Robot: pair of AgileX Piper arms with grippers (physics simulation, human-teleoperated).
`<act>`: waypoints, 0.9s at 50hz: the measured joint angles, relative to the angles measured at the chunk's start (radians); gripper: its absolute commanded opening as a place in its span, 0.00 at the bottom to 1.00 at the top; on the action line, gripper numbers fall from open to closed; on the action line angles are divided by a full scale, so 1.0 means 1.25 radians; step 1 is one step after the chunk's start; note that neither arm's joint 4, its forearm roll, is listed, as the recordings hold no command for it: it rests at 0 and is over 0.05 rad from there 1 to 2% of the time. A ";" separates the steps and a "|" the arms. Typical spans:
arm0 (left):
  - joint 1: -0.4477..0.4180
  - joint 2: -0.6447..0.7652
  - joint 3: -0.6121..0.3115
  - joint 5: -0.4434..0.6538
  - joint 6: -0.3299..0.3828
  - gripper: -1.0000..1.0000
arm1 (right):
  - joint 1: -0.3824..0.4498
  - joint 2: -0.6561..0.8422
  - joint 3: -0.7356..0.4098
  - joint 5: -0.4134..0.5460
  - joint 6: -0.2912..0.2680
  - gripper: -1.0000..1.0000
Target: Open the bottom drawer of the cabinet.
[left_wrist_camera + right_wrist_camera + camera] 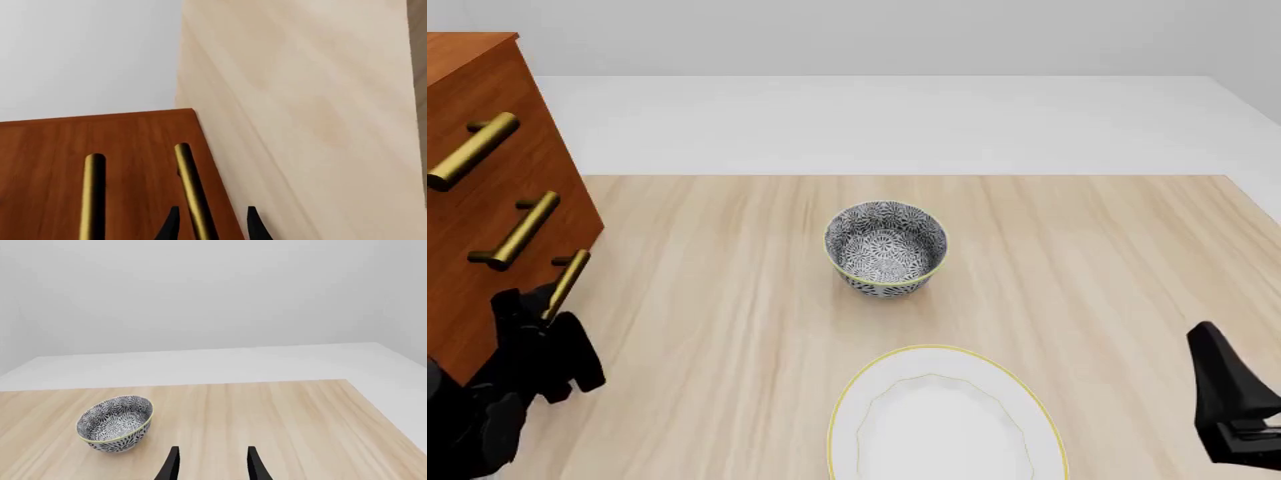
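At the far left of the table [734,300] stands the cabinet [481,120], a tall reddish-brown chest whose front faces right and toward the near side, with three brass bar handles stepping down its face. The bottom drawer [521,300] is the lowest of the three, low on the cabinet's right part, and its handle [565,283] slants just above the table; whether the drawer is pulled out at all cannot be told. The left tool [547,325] is right at that handle: in the front view its dark body sits directly below and against the bar, and in the left wrist view the two black fingers [172,225] stand apart on either side of the brass bar [193,192], which runs between them without being visibly pinched. A second brass bar [93,197] shows beside it in that wrist view on the same wood front. To the right of the cabinet, near the middle of the table, sits a patterned bowl [886,248], upright, well apart from the cabinet. Nearer, just right of centre, lies a white plate [945,420] with a yellow rim, partly cut by the near edge of the front view. At the far right the right tool [212,465] hangs above bare wood, its fingers apart and holding nothing, well away from the bowl [115,422].
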 measured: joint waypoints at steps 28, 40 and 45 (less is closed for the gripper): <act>0.016 0.009 -0.007 0.000 -0.032 1.00 | 0.001 0.005 -0.043 0.038 0.000 1.00; 0.020 0.009 -0.007 0.000 -0.043 1.00 | 0.001 0.005 -0.049 0.043 -0.001 1.00; 0.021 0.009 -0.007 0.000 -0.047 1.00 | 0.000 0.005 -0.050 0.044 -0.001 1.00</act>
